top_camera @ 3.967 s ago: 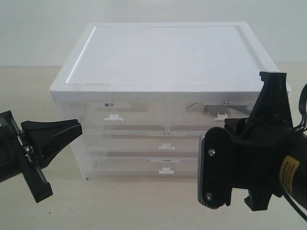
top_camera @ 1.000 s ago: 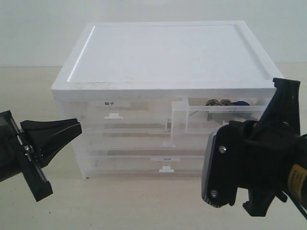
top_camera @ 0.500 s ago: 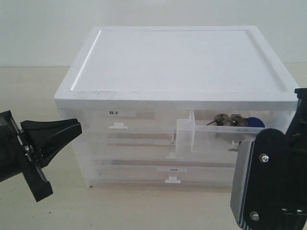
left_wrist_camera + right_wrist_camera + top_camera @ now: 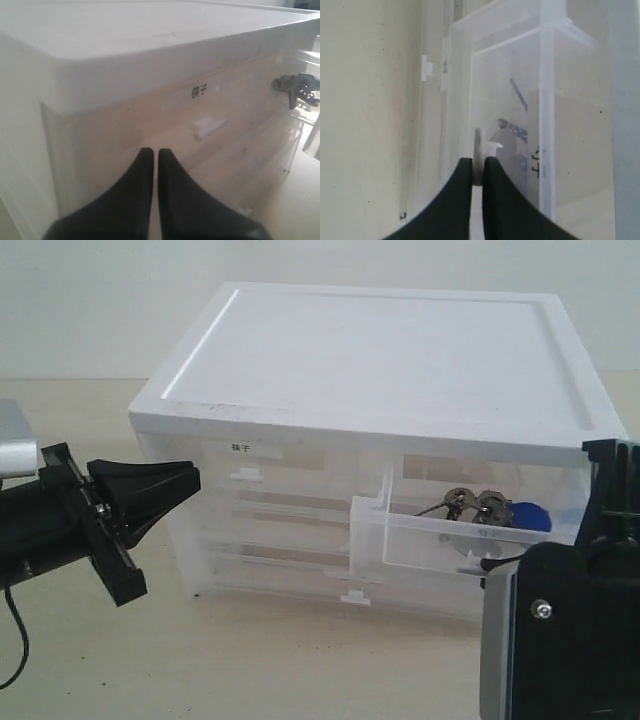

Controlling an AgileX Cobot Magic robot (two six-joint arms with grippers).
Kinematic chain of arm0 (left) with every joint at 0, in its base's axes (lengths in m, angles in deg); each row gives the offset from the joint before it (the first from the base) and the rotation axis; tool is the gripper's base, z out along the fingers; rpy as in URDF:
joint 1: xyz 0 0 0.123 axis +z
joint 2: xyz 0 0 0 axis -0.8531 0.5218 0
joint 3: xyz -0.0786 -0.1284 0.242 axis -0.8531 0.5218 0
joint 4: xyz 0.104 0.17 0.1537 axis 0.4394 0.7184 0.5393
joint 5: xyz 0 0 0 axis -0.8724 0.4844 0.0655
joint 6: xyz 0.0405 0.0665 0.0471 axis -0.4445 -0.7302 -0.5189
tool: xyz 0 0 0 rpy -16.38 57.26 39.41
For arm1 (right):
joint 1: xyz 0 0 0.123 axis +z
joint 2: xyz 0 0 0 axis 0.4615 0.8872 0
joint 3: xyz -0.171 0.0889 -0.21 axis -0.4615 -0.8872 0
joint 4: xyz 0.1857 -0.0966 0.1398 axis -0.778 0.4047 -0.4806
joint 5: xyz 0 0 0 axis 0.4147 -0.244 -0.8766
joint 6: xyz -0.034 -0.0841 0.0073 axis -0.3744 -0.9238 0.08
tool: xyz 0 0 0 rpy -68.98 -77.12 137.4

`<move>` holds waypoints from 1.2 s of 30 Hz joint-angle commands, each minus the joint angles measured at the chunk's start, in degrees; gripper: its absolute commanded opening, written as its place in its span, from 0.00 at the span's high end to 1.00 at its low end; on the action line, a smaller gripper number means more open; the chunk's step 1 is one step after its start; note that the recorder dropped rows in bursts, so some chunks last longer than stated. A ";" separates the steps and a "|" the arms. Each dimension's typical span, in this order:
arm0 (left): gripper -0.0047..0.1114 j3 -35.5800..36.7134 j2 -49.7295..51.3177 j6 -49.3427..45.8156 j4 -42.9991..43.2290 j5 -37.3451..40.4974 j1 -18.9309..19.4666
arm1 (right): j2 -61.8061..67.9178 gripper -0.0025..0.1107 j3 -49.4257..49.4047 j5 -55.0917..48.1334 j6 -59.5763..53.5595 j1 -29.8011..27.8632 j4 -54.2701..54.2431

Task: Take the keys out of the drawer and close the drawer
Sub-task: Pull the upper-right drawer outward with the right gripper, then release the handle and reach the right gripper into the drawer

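The drawer (image 4: 440,537), the clear upper right half-width one, stands pulled out of the white cabinet (image 4: 400,350). The keys (image 4: 478,506) lie inside it with their blue fob (image 4: 528,515). In the right wrist view my right gripper (image 4: 478,161) is shut on the drawer's white tab handle (image 4: 481,145), and the keys (image 4: 512,131) show through the clear front. In the exterior view the right gripper's dark fingertips show at the handle, just past the arm's black block (image 4: 560,640). My left gripper (image 4: 192,478) is shut and empty, pointing at the cabinet's front left; its fingertips (image 4: 146,152) are just short of the wall.
The neighbouring half-width drawer (image 4: 210,125) with a bold dark label (image 4: 199,91) is closed. Two full-width drawers (image 4: 300,570) below it are closed too. The cabinet stands on a beige tabletop (image 4: 250,660) and sits skewed to the camera.
The drawer, closed four seconds ago, has been pulled out, uncovering the keys. The whole cabinet has slid and turned with the pull. My left gripper has moved in towards the cabinet.
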 commanded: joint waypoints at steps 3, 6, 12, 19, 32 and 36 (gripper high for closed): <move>0.92 -1.46 1.01 -2.84 -6.81 0.09 -4.68 | -0.07 0.98 -0.22 3.47 -4.94 0.07 -7.74; 0.92 -1.46 1.03 -4.67 -8.53 0.09 -5.76 | -0.07 0.98 -0.22 3.83 -6.44 0.07 -9.47; 0.92 -1.46 1.03 -4.68 -9.25 0.09 -5.76 | -3.74 0.98 -0.22 4.41 -9.53 3.06 -13.98; 0.92 -1.46 1.03 -4.79 -9.71 0.09 -5.76 | -9.63 0.98 -0.22 -1.43 -9.53 8.10 -14.74; 0.92 -1.46 1.03 -5.06 -9.71 0.09 -5.76 | -10.11 0.68 4.47 2.36 -8.91 8.00 -19.16; 0.92 -1.46 1.03 -5.29 -9.71 0.09 -5.76 | -10.11 0.56 11.34 -0.16 1.82 8.00 -18.97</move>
